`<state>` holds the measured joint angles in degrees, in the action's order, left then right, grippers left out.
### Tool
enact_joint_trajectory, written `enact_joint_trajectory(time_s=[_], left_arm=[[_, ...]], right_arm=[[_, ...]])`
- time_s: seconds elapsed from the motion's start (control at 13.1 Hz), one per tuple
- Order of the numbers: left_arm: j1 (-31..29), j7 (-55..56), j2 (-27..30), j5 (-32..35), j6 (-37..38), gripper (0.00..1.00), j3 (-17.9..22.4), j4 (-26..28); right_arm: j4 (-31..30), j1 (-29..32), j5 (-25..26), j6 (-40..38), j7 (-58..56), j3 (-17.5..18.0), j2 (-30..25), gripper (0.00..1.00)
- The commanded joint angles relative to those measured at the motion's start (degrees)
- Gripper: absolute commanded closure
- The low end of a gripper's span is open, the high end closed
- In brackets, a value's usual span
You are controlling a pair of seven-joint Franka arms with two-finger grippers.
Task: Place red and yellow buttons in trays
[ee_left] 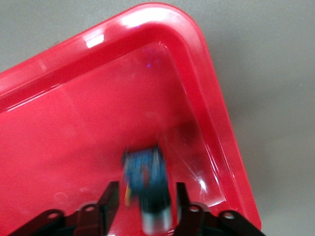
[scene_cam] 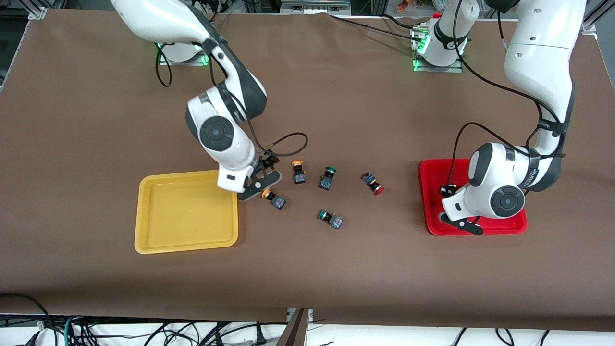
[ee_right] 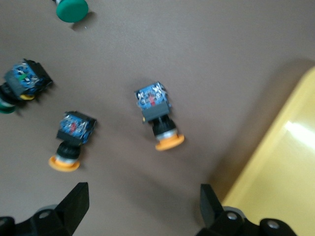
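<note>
Red tray [scene_cam: 432, 202] as landmark: one button [ee_left: 147, 184] lies blurred in the tray between the spread fingers [ee_left: 109, 199] of my left end effector [scene_cam: 462, 223], which hangs low over the tray and grips nothing. The second red button [scene_cam: 374, 183] lies on the table [scene_cam: 336, 96] near the tray, toward the right arm's end. Two yellow buttons [scene_cam: 298, 172] [scene_cam: 274, 198] lie farther that way, beside the yellow tray [scene_cam: 187, 214]. My right end effector [scene_cam: 257, 185] hovers unclenched and empty over the one beside that tray's rim [ee_right: 158, 115]. Judged step: one red delivered, a yellow pick at hand. Next: lower the right fingers astride that button's body and clench. Two green-capped switches [scene_cam: 327, 178] [scene_cam: 330, 218] lie between the trays; the tray rim crowds one finger's path
</note>
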<state>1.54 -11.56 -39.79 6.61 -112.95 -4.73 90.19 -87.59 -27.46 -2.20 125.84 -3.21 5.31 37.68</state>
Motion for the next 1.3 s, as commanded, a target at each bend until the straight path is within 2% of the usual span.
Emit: enact_joint_trajectory(time_s=[0.0,0.15,0.31,0.54,0.61,0.69,0.76,0.92,1.07,1.22], left_arm=[[-0.2,0.0,2.1,0.8,0.5,0.00,-0.5,0.9],[0.7,2.1,3.7,-2.7,3.7,0.00,-1.2,0.0],[1.0,12.1,4.4,-9.3,4.1,0.00,-4.7,-0.2],[2.6,30.9,4.1,-10.0,3.0,0.00,-8.5,0.1],[4.6,37.1,3.9,-10.0,2.3,0.00,-8.6,0.2],[6.5,42.6,3.8,-10.0,0.6,0.00,-8.6,0.7],[8.1,48.2,3.3,-10.0,-1.1,0.00,-8.6,1.2],[10.7,58.0,3.4,-9.7,-7.3,0.00,-8.6,4.3],[12.5,60.9,3.6,-9.0,-15.5,0.00,-8.5,9.3],[13.2,61.7,3.8,-9.0,-24.4,0.00,-8.4,14.7]], right_arm=[[2.1,-1.7,0.1,6.6,-2.6,-0.3,5.3,0.00],[2.2,-2.1,0.7,10.9,-3.0,-0.3,7.8,0.00],[2.3,-3.0,1.8,15.1,-3.2,-0.6,9.6,0.00],[5.7,-3.0,5.4,16.3,-3.1,-0.6,12.2,0.00],[6.5,-3.0,5.5,16.5,-3.0,-0.6,13.3,0.01],[6.6,-3.0,5.5,16.8,-3.0,-0.7,13.8,0.06],[6.6,-2.9,5.5,16.9,-3.1,-0.7,13.8,0.19],[6.6,-2.5,5.4,16.5,-3.3,-0.7,13.1,0.63],[6.3,-1.5,4.8,14.3,-3.0,-0.7,12.4,1.00],[6.5,-0.2,4.4,6.0,-3.0,-0.8,8.2,1.00]])
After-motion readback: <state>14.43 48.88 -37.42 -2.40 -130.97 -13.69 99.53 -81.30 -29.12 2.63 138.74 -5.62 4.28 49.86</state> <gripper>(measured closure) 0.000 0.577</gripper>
